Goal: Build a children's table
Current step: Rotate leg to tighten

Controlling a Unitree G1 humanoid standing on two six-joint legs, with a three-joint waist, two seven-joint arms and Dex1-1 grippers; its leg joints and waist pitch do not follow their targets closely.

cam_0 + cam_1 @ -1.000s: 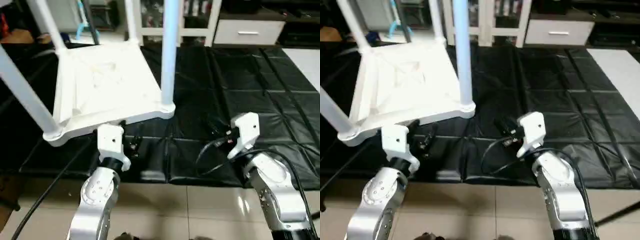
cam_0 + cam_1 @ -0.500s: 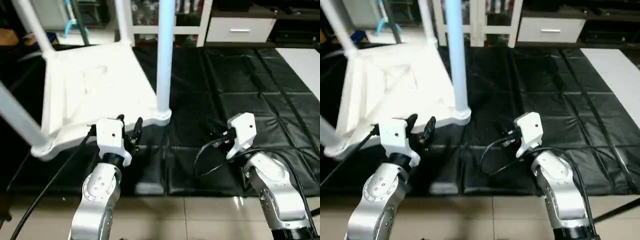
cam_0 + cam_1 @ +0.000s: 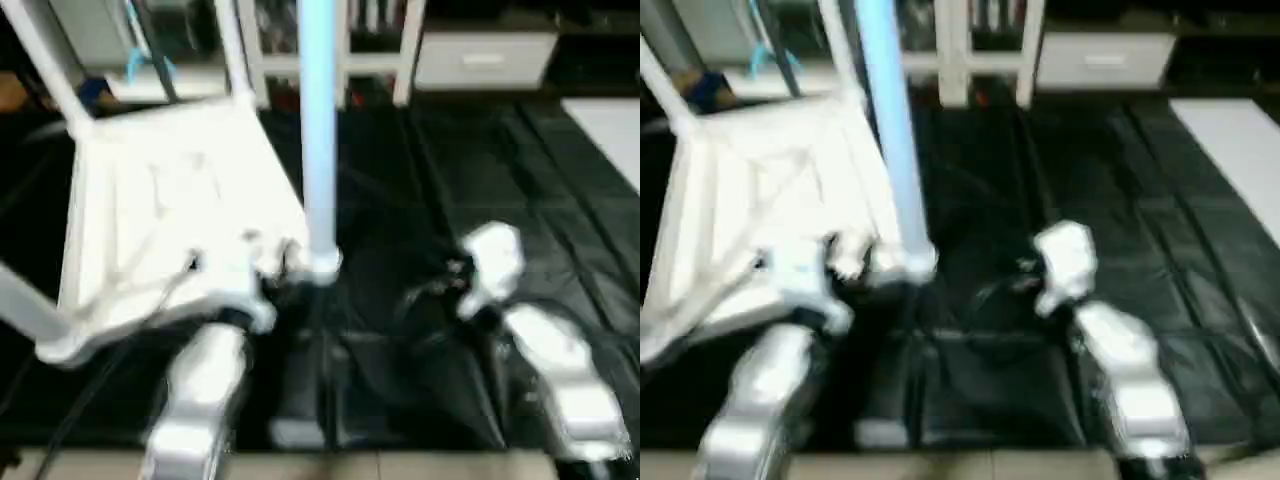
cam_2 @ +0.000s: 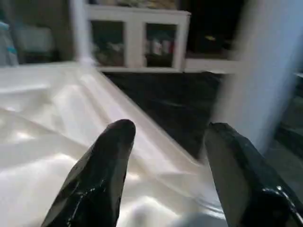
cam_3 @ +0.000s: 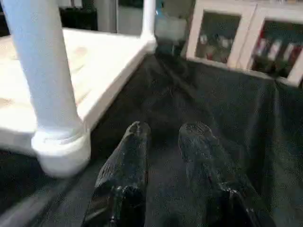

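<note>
Apparently left pincer (image 4: pixel 165 156) wide open, empty, over tabletop (image 4: pixel 42 123) edge.

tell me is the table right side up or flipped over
Flipped over: the tabletop lies on the black mat with its ribbed underside up, and the legs rise from its corner sockets.

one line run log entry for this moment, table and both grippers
table: upside down on black mat, legs up | left gripper: open, over tabletop edge near corner leg | right gripper: nearly closed, empty, above mat
</note>
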